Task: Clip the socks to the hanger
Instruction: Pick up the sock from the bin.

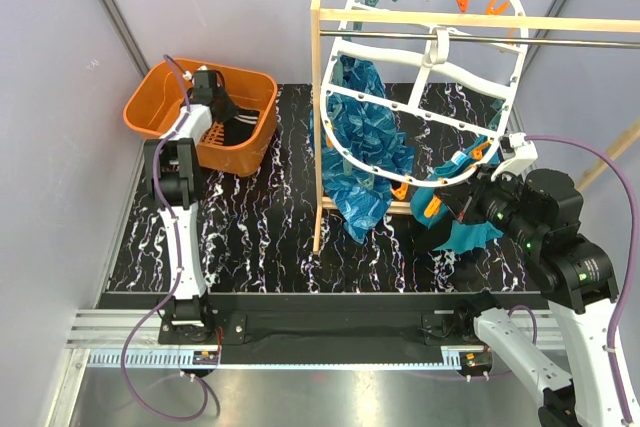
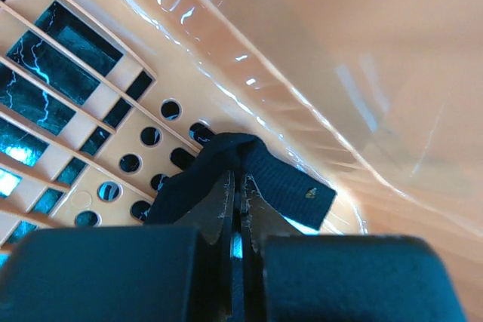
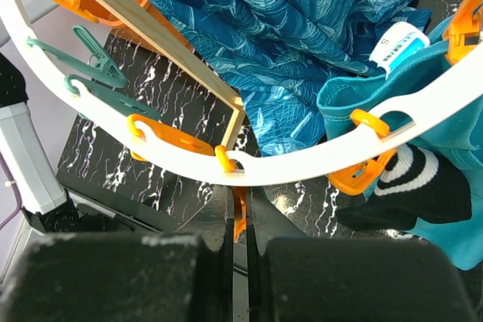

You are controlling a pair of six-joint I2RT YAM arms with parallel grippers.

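Observation:
My left gripper (image 1: 222,107) reaches into the orange basket (image 1: 160,87) and is shut on a black sock (image 2: 281,180), pinched between the fingers (image 2: 223,201) just above the perforated basket floor (image 2: 113,164). The white oval hanger (image 1: 425,67) hangs from the wooden rack. My right gripper (image 1: 468,197) is at its lower rim (image 3: 302,162), shut on an orange clip (image 3: 240,213). Another black sock with white stripes (image 3: 419,186) hangs from a neighbouring orange clip (image 3: 362,175). Teal clips (image 3: 94,54) sit further along the rim.
A wooden rack with a metal rod (image 1: 480,39) stands mid-table; its post (image 1: 317,127) is left of the hanger. A blue patterned cloth (image 1: 365,147) and a plain teal cloth (image 1: 470,232) hang there. Grey walls enclose the black marbled table (image 1: 260,227).

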